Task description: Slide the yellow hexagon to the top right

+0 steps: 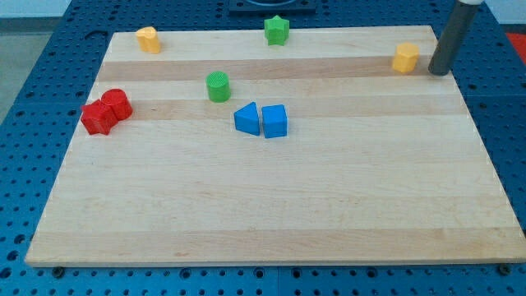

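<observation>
Blue perforated bench under a pale wooden desk (pixel 271 205); near half of the desk carries nothing.

Mid-board: blue triangle (pixel 246 118) touching a blue cube-like block (pixel 274 121). At the view's left, two red blocks (pixel 107 111) pressed together, shapes unclear. Green cylinder (pixel 218 86) just beyond the blues.

Far edge: a yellow rounded block (pixel 148 39) at top left, green star (pixel 277 30) top centre. Yellow hexagon (pixel 405 58) sits near the top right already, close to the corner.

The tool is a plain rod — no jaws, nothing to open, holds nothing. My tip (pixel 439 72) is down just to the right of the hexagon, small gap, not touching.

Handling, my read: small, rigid, light, likely slides easily on smooth wood and spins if hit off-centre. No grasp possible — push a flat face square-on. Tip is on the wrong side for any further nudge rightward; would need to go round to its left or near face.
</observation>
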You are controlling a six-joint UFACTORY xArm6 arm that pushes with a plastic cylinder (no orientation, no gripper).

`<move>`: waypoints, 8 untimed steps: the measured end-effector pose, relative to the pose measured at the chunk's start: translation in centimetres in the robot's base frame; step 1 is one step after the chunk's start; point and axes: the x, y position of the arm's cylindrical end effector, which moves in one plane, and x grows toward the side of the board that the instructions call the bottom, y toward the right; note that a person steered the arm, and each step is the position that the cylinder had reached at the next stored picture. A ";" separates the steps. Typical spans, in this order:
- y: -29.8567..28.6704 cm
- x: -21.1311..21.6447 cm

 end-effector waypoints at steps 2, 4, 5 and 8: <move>-5.5 0.3; -5.0 -4.9; -4.4 -6.1; -4.4 -9.2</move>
